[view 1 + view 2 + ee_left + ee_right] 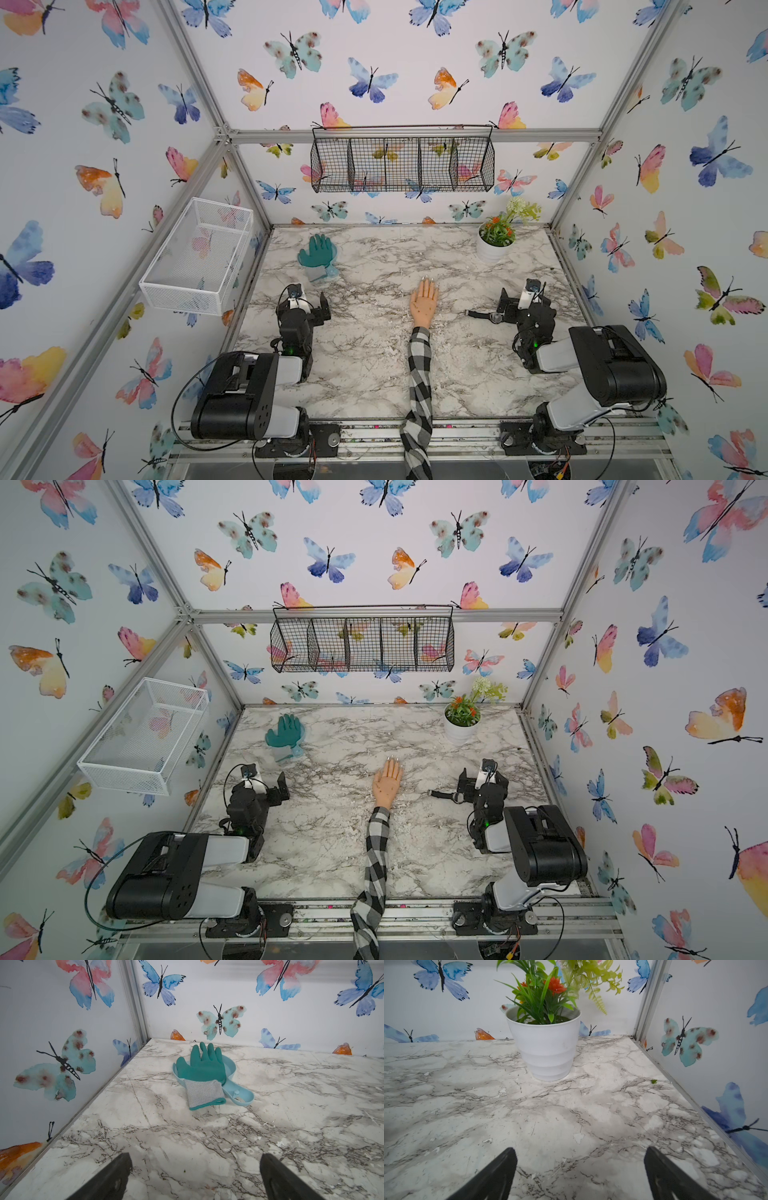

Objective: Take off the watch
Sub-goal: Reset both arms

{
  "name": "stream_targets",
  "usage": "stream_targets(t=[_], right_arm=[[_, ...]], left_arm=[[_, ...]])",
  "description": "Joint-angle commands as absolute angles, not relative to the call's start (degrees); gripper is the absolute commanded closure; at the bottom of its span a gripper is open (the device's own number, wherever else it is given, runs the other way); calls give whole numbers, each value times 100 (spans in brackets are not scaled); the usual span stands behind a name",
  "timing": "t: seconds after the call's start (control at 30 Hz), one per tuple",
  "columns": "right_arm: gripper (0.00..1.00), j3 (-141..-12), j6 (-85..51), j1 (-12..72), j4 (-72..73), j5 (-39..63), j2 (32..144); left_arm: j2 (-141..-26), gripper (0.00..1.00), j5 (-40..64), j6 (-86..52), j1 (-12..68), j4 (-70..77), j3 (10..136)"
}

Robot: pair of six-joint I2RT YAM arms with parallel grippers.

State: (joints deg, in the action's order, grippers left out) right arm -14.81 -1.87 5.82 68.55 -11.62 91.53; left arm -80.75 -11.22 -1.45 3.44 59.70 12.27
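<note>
Your marble table (pixel 374 365) fills the butterfly-papered cell. The mannequin arm (pixel 419 374), in a black-and-white checked sleeve, reaches from the near edge up the middle. Its hand (pixel 424 301) lies palm up with the fingers pointing far. At far right stands a white potted plant (pixel 492 251). At far left a teal glove (pixel 318 249) lies across a pale blue scoop (pixel 239 1093). Your left gripper (pixel 195 1157) sits low over the left side of the table, aimed at the glove. Its jaws are spread wide with only bare marble between them. Your right gripper (pixel 580 1153) is low over the right side and faces the plant. It is just as wide apart and grips nothing. The watch (pixel 488 316) lies flat on the table, off the mannequin and to the right of the hand. Its long axis runs left to right. The round dial end sits just beside the right gripper's body, and the free strap end points left toward the palm. Whether the watch touches that gripper cannot be told from either top view (pixel 451 796).
</note>
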Motion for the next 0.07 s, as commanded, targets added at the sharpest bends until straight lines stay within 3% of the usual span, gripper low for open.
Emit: stream_targets(t=[0.0, 0.03], right_arm=[[2, -1517, -180, 563, 6845, -1089, 9109], [2, -1537, -204, 563, 6662, -1096, 9029]], left_arm=[[-8093, 2, -946, -115, 306, 6076, 1247], [-8077, 2, -942, -106, 307, 6097, 1219]])
